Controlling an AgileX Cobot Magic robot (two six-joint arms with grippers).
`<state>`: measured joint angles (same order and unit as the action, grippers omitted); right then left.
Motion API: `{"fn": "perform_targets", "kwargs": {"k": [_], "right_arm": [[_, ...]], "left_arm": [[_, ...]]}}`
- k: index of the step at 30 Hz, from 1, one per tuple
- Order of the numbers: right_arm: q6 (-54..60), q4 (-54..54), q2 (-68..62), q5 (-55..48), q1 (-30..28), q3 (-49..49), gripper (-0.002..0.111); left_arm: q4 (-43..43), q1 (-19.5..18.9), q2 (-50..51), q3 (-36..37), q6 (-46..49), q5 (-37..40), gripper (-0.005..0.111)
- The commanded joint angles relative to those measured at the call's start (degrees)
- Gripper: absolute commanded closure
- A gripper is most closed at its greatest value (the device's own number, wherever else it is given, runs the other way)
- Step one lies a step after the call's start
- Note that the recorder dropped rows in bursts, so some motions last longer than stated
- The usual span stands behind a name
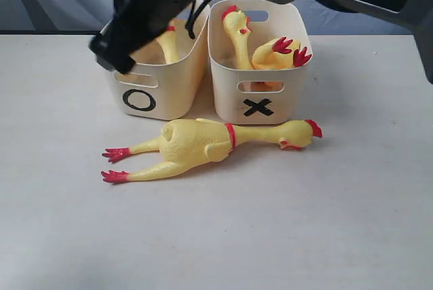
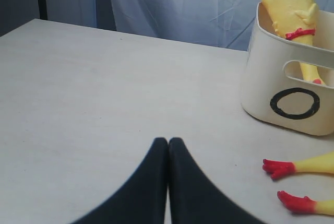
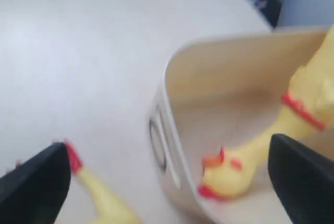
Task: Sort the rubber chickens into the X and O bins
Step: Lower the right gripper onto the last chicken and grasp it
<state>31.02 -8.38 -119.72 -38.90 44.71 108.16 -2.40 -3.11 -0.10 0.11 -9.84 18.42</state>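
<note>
1. Across the exterior view: big chicken (image 1: 203, 142) lies flat on the table (image 1: 352, 222) just in front of both bins. Its head points toward the X bin (image 1: 260, 94) side, its red feet toward the O bin (image 1: 159, 94) side. X bin holds two chickens (image 1: 237, 30); O bin holds one chicken (image 1: 168, 45). Right end effector (image 1: 111, 50) hangs blurred over the O bin, reaching across the middle.
2. Left wrist view: left end effector (image 2: 168, 148) is closed tight with nothing between its fingers, high over bare table and well apart from the O bin. Big chicken's feet show off to one side.
3. Right wrist view: right end effector is spread wide and empty, looking down into the O bin at the one chicken, which is head down.
4. Judgement: only the big chicken looks unsorted. To grab it well, clear the bin rim first, then descend over the torso or the neck by the red band. Set the fingers across the body, not along it. Close firmly, since the soft rubber will likely squash and flop. Which bin it belongs in, cannot tell.
</note>
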Motion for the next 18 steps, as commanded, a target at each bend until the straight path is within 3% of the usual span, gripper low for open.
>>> {"fn": "perform_targets", "kwargs": {"k": [1, 4, 18], "right_arm": [[2.51, 6.31, -0.21, -19.84, -0.26, 0.14, 0.012], [3.54, 8.38, -1.53, -24.48, -0.26, 0.14, 0.012], [5.31, 8.86, -14.49, -27.38, -0.26, 0.14, 0.012]], "left_arm": [[0.20, 0.50, 0.10, -0.11, -0.06, -0.40, 0.107], [0.20, 0.50, 0.10, -0.11, -0.06, -0.40, 0.107], [0.20, 0.50, 0.10, -0.11, -0.06, -0.40, 0.107]]}}
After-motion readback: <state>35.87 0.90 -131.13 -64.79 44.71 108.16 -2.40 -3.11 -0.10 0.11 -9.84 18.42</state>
